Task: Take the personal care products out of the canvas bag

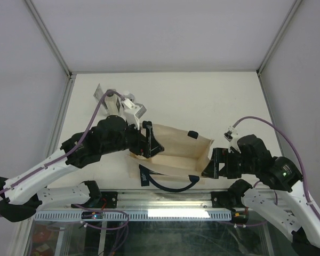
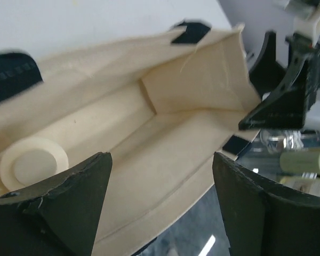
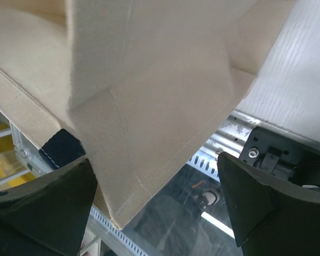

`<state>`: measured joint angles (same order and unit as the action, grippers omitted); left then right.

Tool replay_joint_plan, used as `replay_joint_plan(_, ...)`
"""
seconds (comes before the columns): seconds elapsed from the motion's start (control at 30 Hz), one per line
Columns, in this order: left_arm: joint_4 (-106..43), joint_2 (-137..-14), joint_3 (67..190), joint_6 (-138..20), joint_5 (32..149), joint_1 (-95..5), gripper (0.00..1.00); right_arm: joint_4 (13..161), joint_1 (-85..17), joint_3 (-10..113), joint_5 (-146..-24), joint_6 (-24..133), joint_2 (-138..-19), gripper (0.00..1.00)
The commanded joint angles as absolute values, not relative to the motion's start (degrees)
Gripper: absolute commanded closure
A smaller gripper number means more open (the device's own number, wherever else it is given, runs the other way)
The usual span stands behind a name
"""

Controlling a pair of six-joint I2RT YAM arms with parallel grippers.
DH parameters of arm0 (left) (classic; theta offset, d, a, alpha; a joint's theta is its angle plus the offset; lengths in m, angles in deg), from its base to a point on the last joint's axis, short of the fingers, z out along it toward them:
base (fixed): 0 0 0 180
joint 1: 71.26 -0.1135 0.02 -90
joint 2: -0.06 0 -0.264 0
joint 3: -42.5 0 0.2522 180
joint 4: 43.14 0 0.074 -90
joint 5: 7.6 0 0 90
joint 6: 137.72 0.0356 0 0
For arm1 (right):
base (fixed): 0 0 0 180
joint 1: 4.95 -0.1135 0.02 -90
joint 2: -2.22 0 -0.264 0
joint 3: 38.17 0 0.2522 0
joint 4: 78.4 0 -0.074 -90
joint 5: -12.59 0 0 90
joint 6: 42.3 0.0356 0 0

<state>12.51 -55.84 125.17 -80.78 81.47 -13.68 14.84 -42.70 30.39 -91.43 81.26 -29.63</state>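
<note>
Left gripper (image 2: 161, 176): jaws wide and empty, held over the 9 o'clock end of the canvas bag (image 1: 176, 146). Right gripper (image 3: 156, 162): wide, bag's 3 o'clock corner between the jaws, not pinched. Cream ring-shaped item is seen lying inside, at 9 o'clock of the left jaws. It is judged light, rigid and smooth, best pinched across the body. Canvas is soft and may fold.

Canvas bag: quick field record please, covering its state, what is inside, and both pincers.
bag: canvas bag, mouth open, between the two arms
inside: one cream ring-shaped item lying at the left arm's end; no other product shows in the bag in the left wrist view
left pincer: open, at the bag's mouth, holding nothing
right pincer: open, at the bag's other end, holding nothing
</note>
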Motion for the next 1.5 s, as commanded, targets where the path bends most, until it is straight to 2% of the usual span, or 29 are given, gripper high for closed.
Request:
replay_joint_plan(0.0,13.39,-53.25,117.59,-87.24,82.9,-9.47,0.23,14.8,-42.86,27.2,-100.18,82.15,-29.13,0.06)
replay_joint_plan(0.33,19.18,-48.32,111.05,-93.31,80.56,-6.06,0.25,16.02,-42.9,24.17,-100.43,83.57,-31.08,0.09)
replay_joint_plan(0.53,24.95,-44.62,108.78,-99.8,74.72,-6.05,0.28,16.29,-42.84,23.38,-99.32,82.65,-32.27,0.1)
replay_joint_plan(0.87,33.62,-60.21,122.27,-97.09,58.64,-6.04,0.29,17.03,-42.86,25.26,-96.28,80.55,-35.48,0.12)
replay_joint_plan(1.07,36.29,-64.76,128.66,-92.72,52.01,-6.05,0.3,17.04,-42.84,26.34,-94.0,80.0,-36.27,0.12)
replay_joint_plan(1.27,40.21,-69.9,130.9,-91.09,47.87,-6.06,0.24,17.06,-42.91,26.74,-92.54,79.35,-37.02,0.12)
replay_joint_plan(1.47,39.75,-73.43,128.03,-93.52,46.84,-6.06,0.19,17.71,-42.89,26.83,-91.98,78.93,-37.71,0.12)
